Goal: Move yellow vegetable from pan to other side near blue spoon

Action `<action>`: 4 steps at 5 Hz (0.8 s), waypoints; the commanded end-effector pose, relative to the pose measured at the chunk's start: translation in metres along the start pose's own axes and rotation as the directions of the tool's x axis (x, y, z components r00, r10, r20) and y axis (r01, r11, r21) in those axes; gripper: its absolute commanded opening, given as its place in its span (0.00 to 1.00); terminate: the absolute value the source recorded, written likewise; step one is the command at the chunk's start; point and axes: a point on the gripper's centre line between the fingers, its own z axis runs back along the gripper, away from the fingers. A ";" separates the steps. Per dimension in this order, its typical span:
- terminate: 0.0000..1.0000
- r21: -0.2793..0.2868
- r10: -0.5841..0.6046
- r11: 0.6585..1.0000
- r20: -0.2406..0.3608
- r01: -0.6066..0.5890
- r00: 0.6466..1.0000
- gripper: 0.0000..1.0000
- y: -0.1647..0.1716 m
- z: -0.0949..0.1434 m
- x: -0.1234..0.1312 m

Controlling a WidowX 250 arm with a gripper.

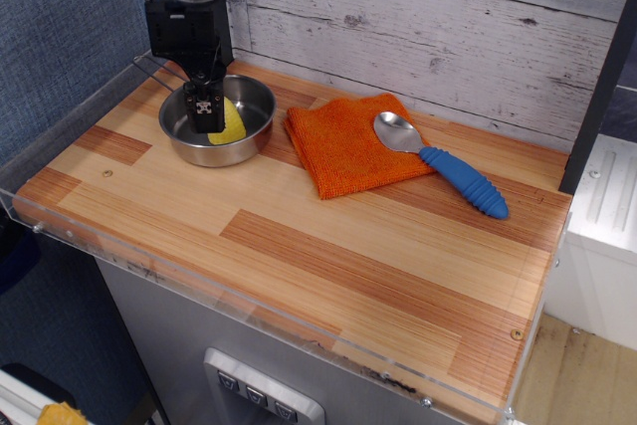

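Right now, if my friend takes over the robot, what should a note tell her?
Gripper: down inside the pan, right at the yellow toy corn. It has not closed on the corn yet.
Corn: in the pan, partly hidden by the gripper.
Blue-handled spoon: on the right, bowl resting on the orange cloth, handle on the wooden tabletop.
Done: gripper is at the corn.
Left: grasp, lift, carry across, set it by the spoon.
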 end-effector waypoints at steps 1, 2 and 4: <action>0.00 0.000 0.002 1.000 -0.002 -0.002 1.000 1.00 -0.002 -0.007 -0.007; 0.00 0.009 0.007 1.000 0.000 -0.007 1.000 1.00 0.002 -0.011 -0.010; 0.00 -0.005 0.009 1.000 0.006 -0.009 1.000 0.00 0.007 -0.006 -0.013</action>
